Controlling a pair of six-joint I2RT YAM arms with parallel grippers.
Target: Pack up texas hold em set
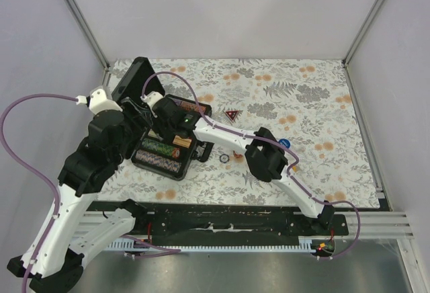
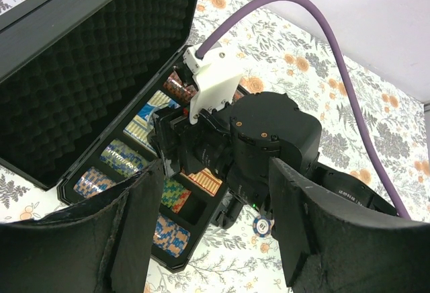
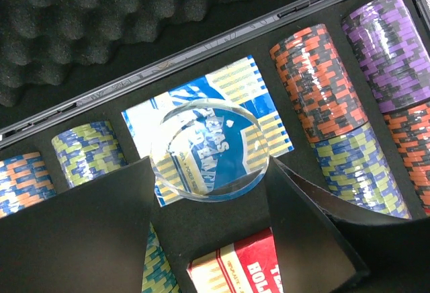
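Top external view, read left to right: the left gripper [image 2: 215,185] hangs at the left side of the open briefcase [image 1: 161,171], its fingers spread wide with nothing between them. The briefcase lies in the left half of the table [image 1: 302,185]. Its foam-lined lid [image 1: 131,78] is raised toward the far left corner, and rows of poker chips [image 1: 160,148] fill its tray. Over the tray, the right gripper [image 3: 211,165] grips a clear round disc [image 3: 209,138] by its rim between both fingers, above a blue card deck [image 3: 232,85]; a reddish card deck [image 3: 235,266] lies beside that one. Right of the case, on the table, lie one loose chip [image 1: 224,158], the red-marked triangle [image 1: 232,114] toward the middle, and a blue chip [image 1: 285,143] beside the right arm.
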